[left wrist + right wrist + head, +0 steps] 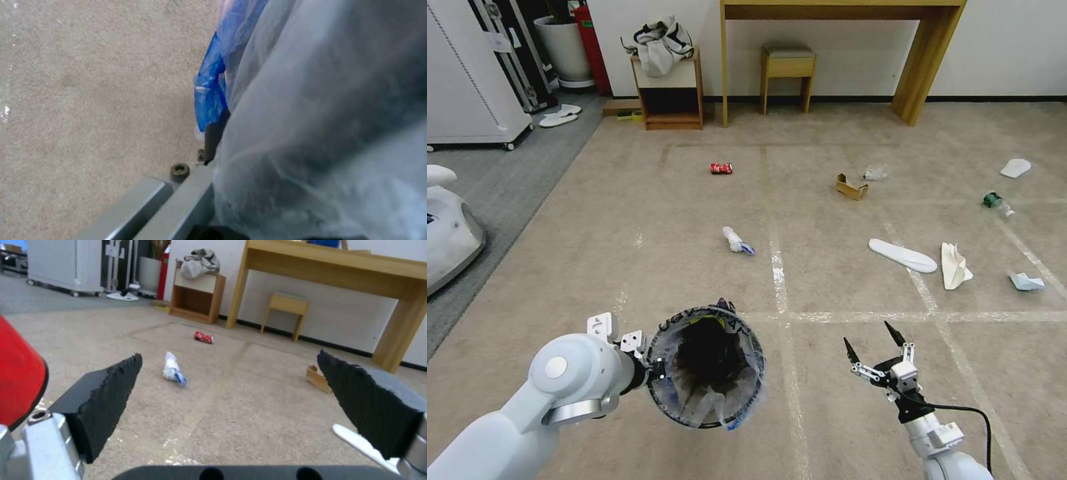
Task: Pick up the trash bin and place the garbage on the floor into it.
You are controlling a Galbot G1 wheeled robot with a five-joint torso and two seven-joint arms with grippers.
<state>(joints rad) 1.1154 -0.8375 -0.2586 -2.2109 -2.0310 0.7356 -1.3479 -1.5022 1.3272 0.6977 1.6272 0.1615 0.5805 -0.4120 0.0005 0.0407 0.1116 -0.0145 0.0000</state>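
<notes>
One trash bin [706, 367] clamped at its rim by left hand [650, 363]. Right hand [872, 341] beside it, fingers apart, empty. Ahead on floor [827, 267]: one red can [721, 168], one cardboard piece [852, 187], one slipper [902, 255].

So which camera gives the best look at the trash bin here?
The head view: it looks down into the trash bin, showing its whole bag-lined rim, held at the edge by the left tool. The left wrist view shows just bag plastic up close; the right wrist view catches a red sliver of its wall.
</notes>
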